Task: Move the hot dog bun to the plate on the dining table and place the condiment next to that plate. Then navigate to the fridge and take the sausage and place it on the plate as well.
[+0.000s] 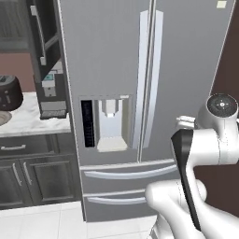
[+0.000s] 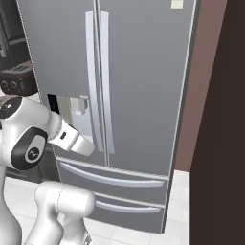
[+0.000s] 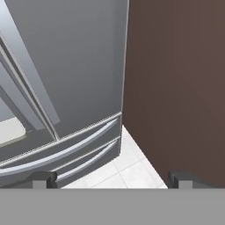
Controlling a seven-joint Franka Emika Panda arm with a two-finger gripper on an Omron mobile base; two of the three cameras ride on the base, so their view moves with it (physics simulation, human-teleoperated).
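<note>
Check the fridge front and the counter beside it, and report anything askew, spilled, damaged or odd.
Nothing stands out. The fridge has both upper doors shut, handles straight, and the two lower drawers closed flush. The counter left of it shows no spill. The gripper is open, holding nothing.

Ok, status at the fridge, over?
Pincer open, empty. Fridge doors shut, handles untouched. Sausage presumably behind the doors.

A toaster sits on the marbled counter beside the fridge.
</note>
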